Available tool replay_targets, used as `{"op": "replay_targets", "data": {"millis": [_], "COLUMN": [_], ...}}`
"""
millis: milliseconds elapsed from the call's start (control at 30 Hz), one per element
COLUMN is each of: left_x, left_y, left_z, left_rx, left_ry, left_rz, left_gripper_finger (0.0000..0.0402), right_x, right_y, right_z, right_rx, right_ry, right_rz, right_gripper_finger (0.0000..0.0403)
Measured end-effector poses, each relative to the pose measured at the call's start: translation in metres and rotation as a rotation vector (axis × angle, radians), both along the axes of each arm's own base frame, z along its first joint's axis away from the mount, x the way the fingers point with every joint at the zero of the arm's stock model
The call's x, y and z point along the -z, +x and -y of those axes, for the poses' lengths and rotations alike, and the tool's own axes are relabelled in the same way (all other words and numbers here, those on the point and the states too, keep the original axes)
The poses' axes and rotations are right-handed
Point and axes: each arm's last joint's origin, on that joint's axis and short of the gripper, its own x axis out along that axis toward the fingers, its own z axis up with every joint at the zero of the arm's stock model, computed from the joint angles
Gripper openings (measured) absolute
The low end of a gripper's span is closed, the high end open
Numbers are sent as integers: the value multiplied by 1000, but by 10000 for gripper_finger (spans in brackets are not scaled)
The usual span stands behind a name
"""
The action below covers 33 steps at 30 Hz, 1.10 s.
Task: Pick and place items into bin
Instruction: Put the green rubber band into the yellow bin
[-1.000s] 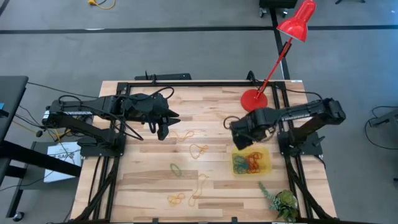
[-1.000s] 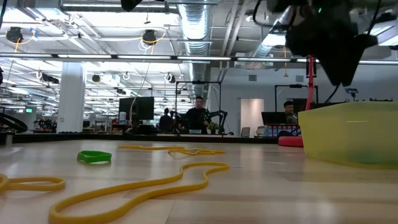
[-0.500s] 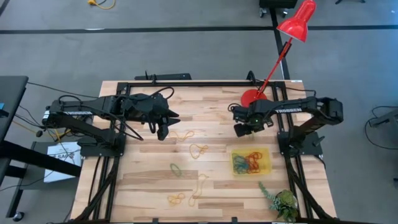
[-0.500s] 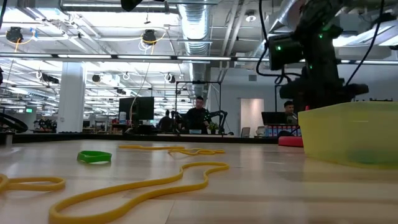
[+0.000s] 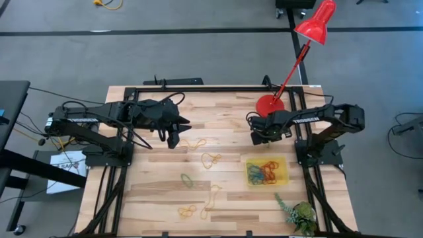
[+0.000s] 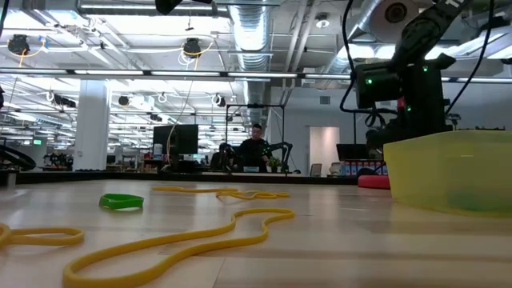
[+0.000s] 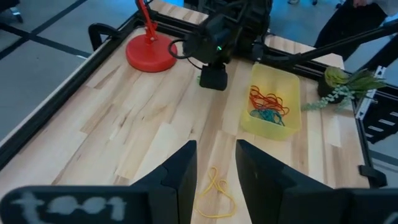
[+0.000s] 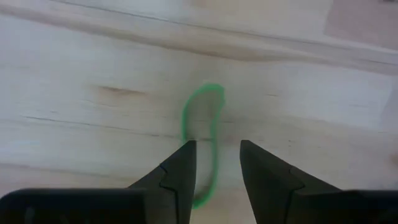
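The right gripper hangs near the table's far right corner, jaws apart and empty, above a thin green rubber-band loop; the left gripper waits open, empty.

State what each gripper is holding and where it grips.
Nothing is held. The left gripper and right gripper are both open and empty.

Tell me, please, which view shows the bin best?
The left wrist view: the whole bin is close, with the bands inside it plain. The high view shows it farther off; the low view, only its side wall; the right wrist view, nothing.
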Motion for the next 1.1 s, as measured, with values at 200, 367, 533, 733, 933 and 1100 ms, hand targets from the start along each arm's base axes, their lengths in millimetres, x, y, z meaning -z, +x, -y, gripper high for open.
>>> {"op": "replay_targets", "data": {"millis": [200,367,533,733,933,1100], "left_x": [0,0,0,0,0,0], "left_y": [0,0,0,0,0,0], "left_z": [-1,-2,-2,-2,-2,-2], "left_rx": [-34,-63,-64,-65,-70,-69], "left_ry": [20,35,35,34,24,24], "left_rz": [0,1,1,1,0,0], "left_gripper_finger": [100,100,100,100,100,100], "right_x": [9,16,14,-7,-55,-102], "right_y": [0,3,4,8,24,32], "right_z": [0,1,1,3,-11,-35], "right_rx": [0,-15,-57,-89,-172,-219], "right_ry": [-1,-3,-4,-7,46,86], "right_rz": [-8,-48,-40,-60,-65,-106], "right_gripper_finger": [116,102,30,11,5,3]}}
